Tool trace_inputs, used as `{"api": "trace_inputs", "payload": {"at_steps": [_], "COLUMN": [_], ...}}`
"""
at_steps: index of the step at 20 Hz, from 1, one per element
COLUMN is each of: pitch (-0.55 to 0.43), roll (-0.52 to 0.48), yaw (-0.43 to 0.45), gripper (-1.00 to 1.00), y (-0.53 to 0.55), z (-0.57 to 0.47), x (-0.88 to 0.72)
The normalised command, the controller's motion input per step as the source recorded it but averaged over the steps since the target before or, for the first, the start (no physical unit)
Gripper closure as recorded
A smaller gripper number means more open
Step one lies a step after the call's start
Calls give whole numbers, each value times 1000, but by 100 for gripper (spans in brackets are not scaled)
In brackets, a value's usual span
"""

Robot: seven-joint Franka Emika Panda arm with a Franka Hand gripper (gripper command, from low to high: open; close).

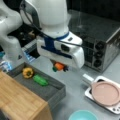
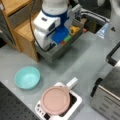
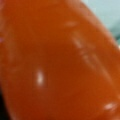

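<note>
My gripper (image 1: 59, 66) hangs under the white wrist, above the right end of the grey tray (image 1: 56, 93), and is shut on an orange carrot (image 1: 59, 66) with a green top. The carrot's orange skin (image 3: 57, 65) fills the whole wrist view. In the tray lie a yellow pepper (image 1: 28, 72) and a green vegetable (image 1: 40, 80). In a front view the wrist body hides the fingers; the tray (image 2: 57, 51) shows behind it with the yellow pepper (image 2: 74, 30) and a bit of orange and green (image 2: 65, 40) below the hand.
A wooden board or shelf (image 1: 17, 100) borders the tray. An open pink pan sits on a white base. A teal bowl (image 2: 27, 77) sits on the grey table. A toaster oven (image 1: 100, 42) stands at the back right.
</note>
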Motion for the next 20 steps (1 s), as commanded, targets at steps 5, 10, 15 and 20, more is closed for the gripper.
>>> {"api": "trace_inputs", "payload": {"at_steps": [5, 10, 15, 20], "pitch": [-268, -238, -218, -241], "roll": [78, 58, 80, 72], "yaw": [78, 106, 74, 57], "gripper": [100, 100, 100, 100], "y": [-28, -99, -189, -237], "z": [-181, -172, -147, -167], "x": [-361, -255, -279, -324]}}
